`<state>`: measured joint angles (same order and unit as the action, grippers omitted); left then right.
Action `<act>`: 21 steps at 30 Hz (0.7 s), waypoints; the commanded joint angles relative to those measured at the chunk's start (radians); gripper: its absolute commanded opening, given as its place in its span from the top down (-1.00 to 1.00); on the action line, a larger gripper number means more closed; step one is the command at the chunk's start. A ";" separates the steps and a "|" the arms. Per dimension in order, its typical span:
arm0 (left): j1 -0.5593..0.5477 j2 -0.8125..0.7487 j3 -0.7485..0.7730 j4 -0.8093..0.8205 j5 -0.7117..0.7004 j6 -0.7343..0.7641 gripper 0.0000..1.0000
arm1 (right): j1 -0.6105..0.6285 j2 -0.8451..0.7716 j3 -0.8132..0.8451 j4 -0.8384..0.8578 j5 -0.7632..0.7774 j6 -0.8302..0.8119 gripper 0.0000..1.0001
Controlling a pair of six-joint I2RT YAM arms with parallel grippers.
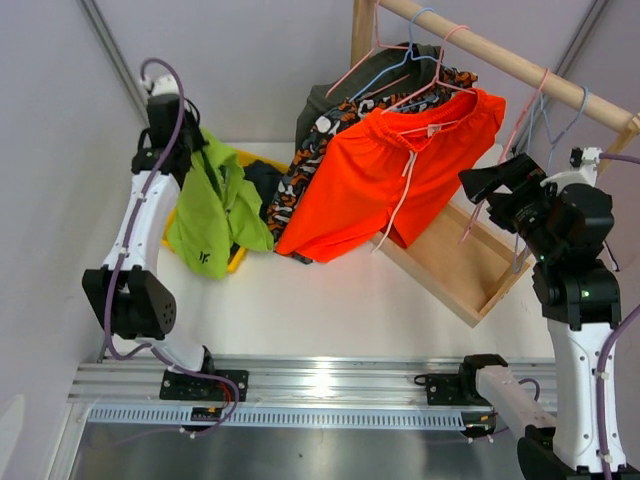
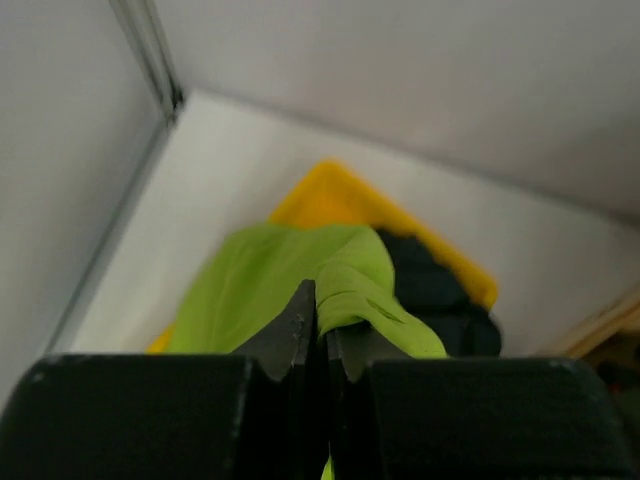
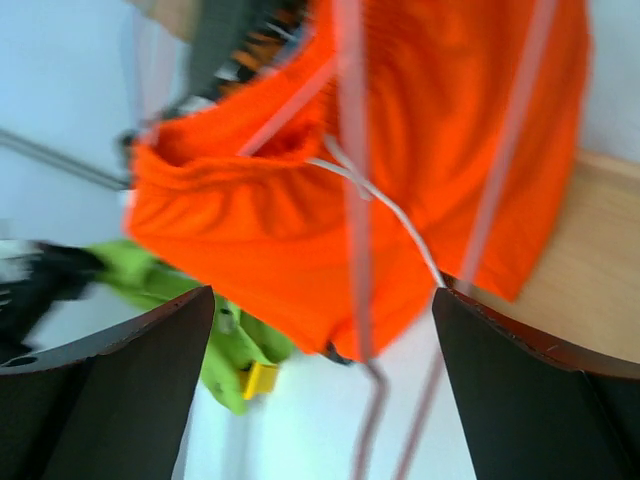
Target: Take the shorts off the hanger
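Note:
My left gripper point(image 1: 185, 135) is shut on the lime green shorts point(image 1: 215, 210) and holds them hanging over the yellow bin point(image 1: 240, 255). In the left wrist view the gripper point(image 2: 325, 335) pinches a fold of the green shorts point(image 2: 290, 280). The dark navy shorts point(image 1: 262, 180) lie in the bin point(image 2: 340, 190). The bright orange shorts point(image 1: 400, 170), the camouflage shorts point(image 1: 320, 150) and the dark olive shorts point(image 1: 325, 100) hang on hangers. My right gripper point(image 1: 490, 185) is open and empty, just right of the orange shorts point(image 3: 260, 220).
A wooden rail point(image 1: 500, 50) carries the hangers, with several empty wire hangers point(image 1: 530, 120) at its right end. The rack's wooden base point(image 1: 470, 270) lies on the white table. A thin hanger wire point(image 3: 350, 150) runs between my right fingers.

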<state>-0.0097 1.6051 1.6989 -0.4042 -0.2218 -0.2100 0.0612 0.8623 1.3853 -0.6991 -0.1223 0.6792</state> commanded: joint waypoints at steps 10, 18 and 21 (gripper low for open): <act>-0.030 -0.163 -0.042 -0.116 -0.085 -0.072 -0.98 | 0.005 0.130 0.196 0.364 -0.300 0.006 -0.99; -0.067 -0.388 -0.171 -0.237 -0.004 -0.052 -0.99 | 0.100 0.391 0.434 0.245 -0.198 -0.026 -0.99; -0.069 -0.554 -0.341 -0.210 0.054 -0.094 -0.98 | 0.150 0.397 0.397 0.312 -0.139 -0.018 -0.99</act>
<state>-0.0780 1.1522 1.4887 -0.5713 -0.2401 -0.2699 0.1719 1.2816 1.7649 -0.4210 -0.3248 0.6720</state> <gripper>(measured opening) 0.993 0.993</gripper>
